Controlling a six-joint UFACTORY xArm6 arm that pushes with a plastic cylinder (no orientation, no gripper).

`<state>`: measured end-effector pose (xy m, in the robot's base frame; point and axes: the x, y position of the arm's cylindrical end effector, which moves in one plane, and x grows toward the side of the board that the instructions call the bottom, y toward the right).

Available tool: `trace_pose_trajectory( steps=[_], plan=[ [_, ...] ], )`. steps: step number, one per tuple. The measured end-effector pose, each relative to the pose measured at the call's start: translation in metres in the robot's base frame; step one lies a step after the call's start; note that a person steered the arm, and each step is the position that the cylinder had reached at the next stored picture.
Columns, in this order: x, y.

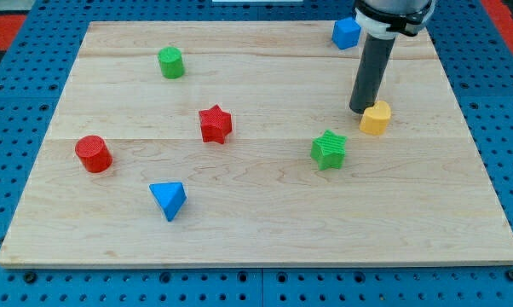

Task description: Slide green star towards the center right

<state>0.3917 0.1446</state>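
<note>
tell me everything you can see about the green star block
The green star is a small chunky block with ridged, plastic-looking sides and a flat star-shaped top. It lies flat on the wooden board, right of centre in the view. Nothing touches it: the yellow block sits apart, up and to its right, and my tip is beside that block, not the star.

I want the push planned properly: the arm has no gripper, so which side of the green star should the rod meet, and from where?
Judging by the layout, meet the green star on its face toward the view's left, pushing toward the view's right. My tip sits up and right of it, touching or nearly touching the yellow block, so it likely must circle round first. Contact between two points may stop it spinning.
</note>
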Motion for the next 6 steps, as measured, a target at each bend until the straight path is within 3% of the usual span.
trace_pose_trajectory(
  steps=[3, 6],
  plan=[
    [0.024, -0.077],
    [0.071, -0.063]
  ],
)
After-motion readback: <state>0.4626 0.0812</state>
